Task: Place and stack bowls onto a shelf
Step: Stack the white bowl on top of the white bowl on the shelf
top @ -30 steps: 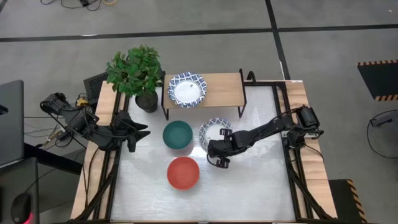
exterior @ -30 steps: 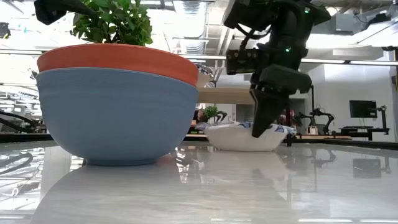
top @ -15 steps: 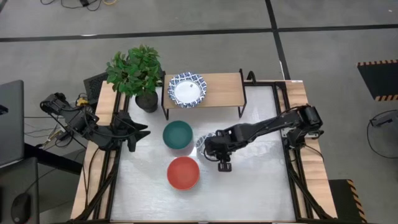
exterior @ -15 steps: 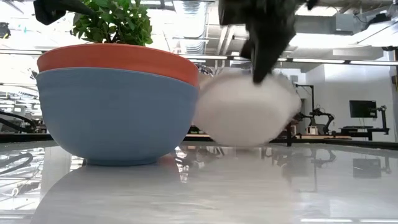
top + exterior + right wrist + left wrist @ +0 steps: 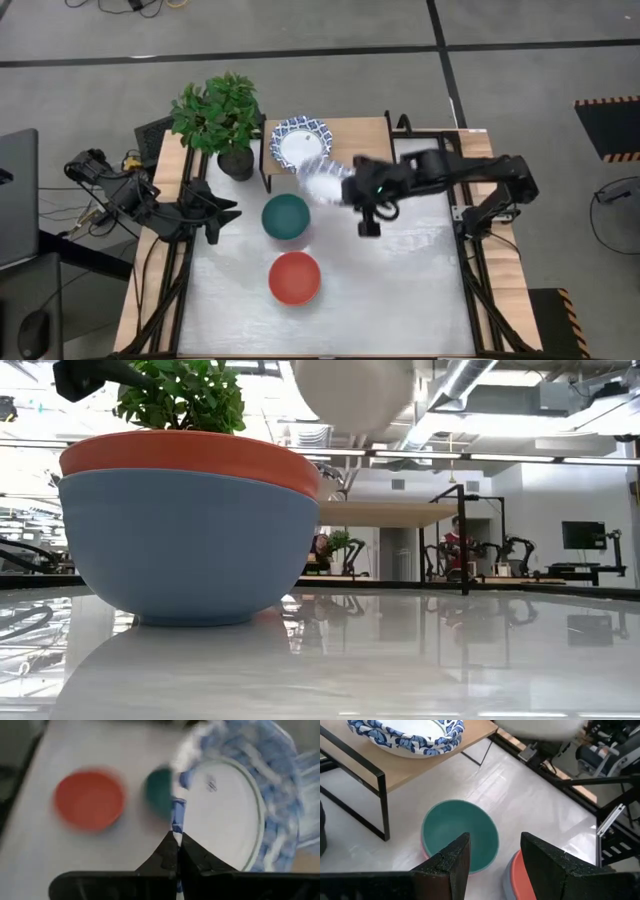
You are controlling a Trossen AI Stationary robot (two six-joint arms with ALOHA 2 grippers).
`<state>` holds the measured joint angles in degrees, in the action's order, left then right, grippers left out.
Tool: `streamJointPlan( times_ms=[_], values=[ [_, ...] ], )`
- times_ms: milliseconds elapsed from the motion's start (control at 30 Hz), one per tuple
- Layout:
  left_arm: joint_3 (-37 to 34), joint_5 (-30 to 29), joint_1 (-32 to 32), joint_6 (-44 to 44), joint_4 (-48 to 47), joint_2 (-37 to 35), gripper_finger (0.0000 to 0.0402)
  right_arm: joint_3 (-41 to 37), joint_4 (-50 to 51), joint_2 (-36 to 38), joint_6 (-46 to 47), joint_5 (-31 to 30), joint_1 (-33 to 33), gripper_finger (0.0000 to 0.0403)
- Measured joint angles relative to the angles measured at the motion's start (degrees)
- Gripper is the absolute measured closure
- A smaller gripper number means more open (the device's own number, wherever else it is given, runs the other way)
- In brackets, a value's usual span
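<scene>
Evidently the right gripper (image 5: 340, 187) is pinching a blue-patterned white bowl (image 5: 322, 182) by its rim, fingers pressed together on the thin wall, which is the only part narrow enough to clamp; the bowl hangs in the air just off the shelf's front edge, near the shelf's middle, and in the low view its white underside (image 5: 352, 392) shows well above the tabletop. A rim grip leaves the bowl dangling to one side, so it may tilt as it travels.

The shelf (image 5: 360, 145) stands along the far edge of the table (image 5: 420, 280); its left end already carries the other patterned bowl (image 5: 299, 143), so I judge the lifted one is meant to nest in that match.

The teal bowl (image 5: 286, 217) sits on the table just in front of the shelf's left end; the red bowl (image 5: 295, 278) lies nearer the front edge, apart from it.

The left gripper (image 5: 492, 860) waits at the table's left edge, fingers half spread and empty, facing the teal bowl; the potted plant (image 5: 220, 118) stands at the far left corner, beside the shelf.
</scene>
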<state>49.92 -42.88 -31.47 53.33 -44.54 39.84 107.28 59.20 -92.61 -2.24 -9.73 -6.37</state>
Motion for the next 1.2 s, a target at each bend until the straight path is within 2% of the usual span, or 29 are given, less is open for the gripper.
streamJointPlan(
  times_ms=[133, 267, 433, 633, 733, 1200],
  values=[
    [0.01, -0.08, 0.0, -0.07, -0.23, 0.32, 0.0243, 3.53, -4.17, -0.2, -8.0, -9.34, 2.65, 0.0381],
    [0.01, -0.79, 0.0, -0.03, -1.03, 0.7, 0.0243, 5.24, -7.59, -1.84, -15.64, -11.26, 7.18, 0.0381],
    [0.01, -0.96, 0.0, 0.2, -1.17, 1.16, 0.0243, 5.26, -13.53, -5.96, -20.58, -11.02, 12.48, 0.0381],
    [0.01, -0.98, 0.0, 1.11, -1.08, 1.32, 0.0243, 5.33, -17.67, -9.85, -23.59, -5.3, 16.67, 0.0381],
    [0.01, -1.01, 0.0, 1.31, -1.07, 1.35, 0.0243, 5.31, -20.42, -12.8, -25.16, -4.92, 17.83, 0.0381],
    [0.01, -2.6, 0.0, -0.04, -1.08, 1.37, 0.0243, 5.27, -21.58, -20.21, -27.8, -3.13, 22.67, 0.0378]
  ],
)
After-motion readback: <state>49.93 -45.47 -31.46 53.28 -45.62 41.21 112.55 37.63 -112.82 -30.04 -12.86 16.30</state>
